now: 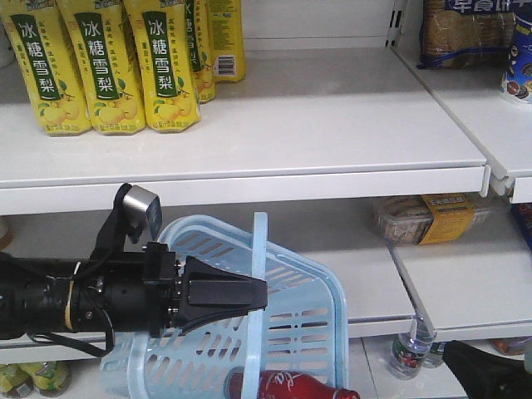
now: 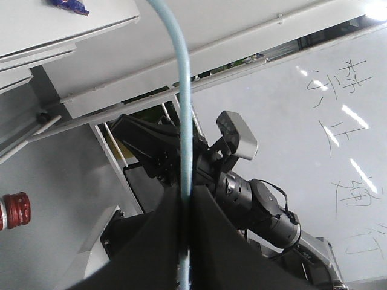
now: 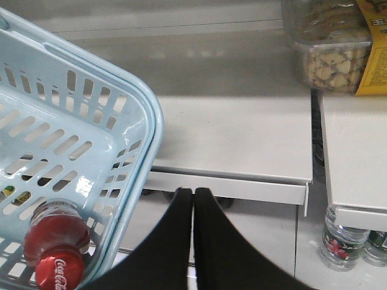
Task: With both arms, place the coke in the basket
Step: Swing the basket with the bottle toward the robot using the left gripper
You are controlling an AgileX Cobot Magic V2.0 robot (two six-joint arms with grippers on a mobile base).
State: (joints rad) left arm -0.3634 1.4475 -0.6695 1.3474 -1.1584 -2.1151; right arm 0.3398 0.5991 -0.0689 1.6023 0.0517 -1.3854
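The light-blue basket hangs tilted in front of the lower shelf. My left gripper is shut on its hoop handle. In the left wrist view the handle runs straight up from between the closed jaws of the left gripper. The red coke lies inside the basket at its low end. The right wrist view shows the coke in front of the slotted wall of the basket. To the right of the basket, my right gripper is shut on nothing and apart from the rim.
Yellow pear-drink bottles line the upper shelf. A clear snack box with a yellow label sits on the middle shelf. Small bottles stand below its right end. The right arm's dark bulk fills the lower right corner.
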